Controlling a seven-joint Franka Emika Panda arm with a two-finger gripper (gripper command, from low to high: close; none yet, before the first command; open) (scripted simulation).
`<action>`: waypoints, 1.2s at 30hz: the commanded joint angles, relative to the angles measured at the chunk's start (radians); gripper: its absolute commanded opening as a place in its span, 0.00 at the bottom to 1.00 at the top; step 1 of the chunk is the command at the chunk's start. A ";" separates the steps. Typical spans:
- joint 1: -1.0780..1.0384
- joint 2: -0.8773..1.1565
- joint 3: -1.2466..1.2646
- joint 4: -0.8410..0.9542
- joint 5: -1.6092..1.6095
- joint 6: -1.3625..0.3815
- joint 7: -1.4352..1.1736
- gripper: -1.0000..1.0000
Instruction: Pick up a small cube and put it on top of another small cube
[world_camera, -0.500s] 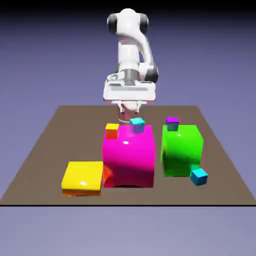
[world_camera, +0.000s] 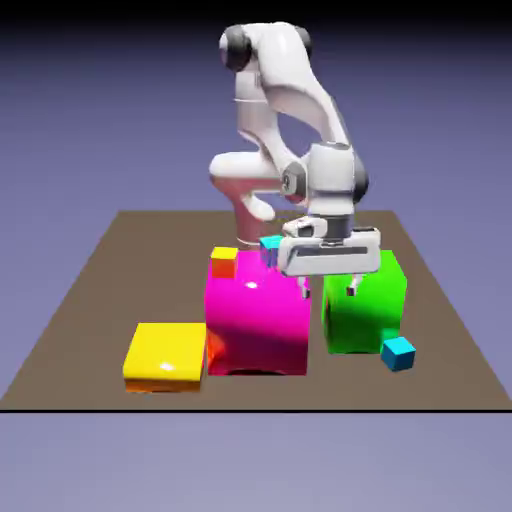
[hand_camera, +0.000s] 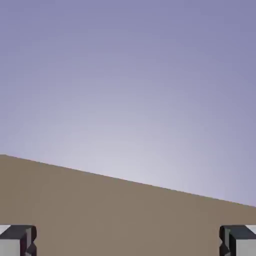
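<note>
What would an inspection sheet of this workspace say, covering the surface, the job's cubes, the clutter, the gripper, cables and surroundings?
Surface: brown table, flat; no spills seen.
Job's things: cyan cube on the table beside the green block; cyan-topped cube on the magenta block, partly hidden by the arm; not stacked.
Clutter: both big blocks; yellow block on the table; small yellow cube on the magenta block.
Gripper: open, nothing between its fingertips.
Cables: nothing seen.
Surroundings: plain blue-violet backdrop.
</note>
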 joint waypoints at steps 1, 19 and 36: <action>-0.005 0.036 0.021 0.025 -0.010 -0.028 0.018 0.50; 0.004 0.630 0.322 0.396 -0.185 -0.411 0.308 0.50; 0.044 0.356 0.244 0.332 -0.093 -0.584 0.190 0.00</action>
